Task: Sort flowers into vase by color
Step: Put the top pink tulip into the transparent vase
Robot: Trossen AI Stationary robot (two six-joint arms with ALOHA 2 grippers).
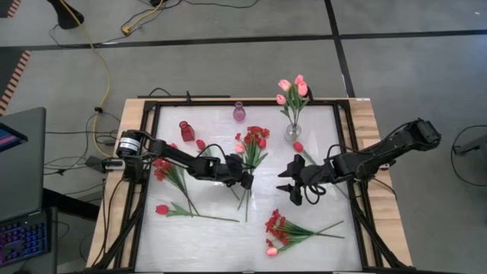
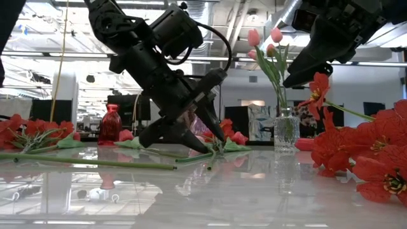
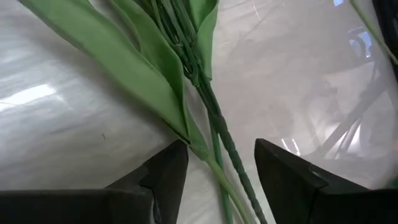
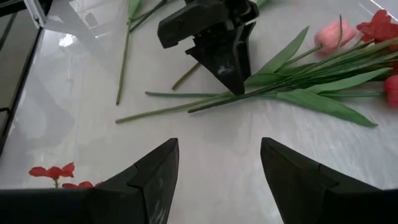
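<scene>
A mixed bunch of flowers (image 1: 252,146), red blossoms with a pink tulip bud, lies mid-table; its green stems (image 3: 214,127) run toward the near edge. My left gripper (image 1: 245,183) is open and points down, one finger on each side of those stems (image 4: 205,102), close to the table. My right gripper (image 1: 294,193) is open and hovers just right of it, touching nothing. A clear vase (image 1: 293,132) holds pink tulips (image 1: 293,87). A red vase (image 1: 186,130) and a small pink vase (image 1: 239,113) stand near the far edge.
A red spray (image 1: 161,168) lies by the left arm and a red tulip (image 1: 162,209) with a long stem nearer the near-left corner. Another red spray with a pink bud (image 1: 280,230) lies near-right. A red tulip (image 1: 298,146) rests by the clear vase. A black frame (image 1: 344,152) rims the table.
</scene>
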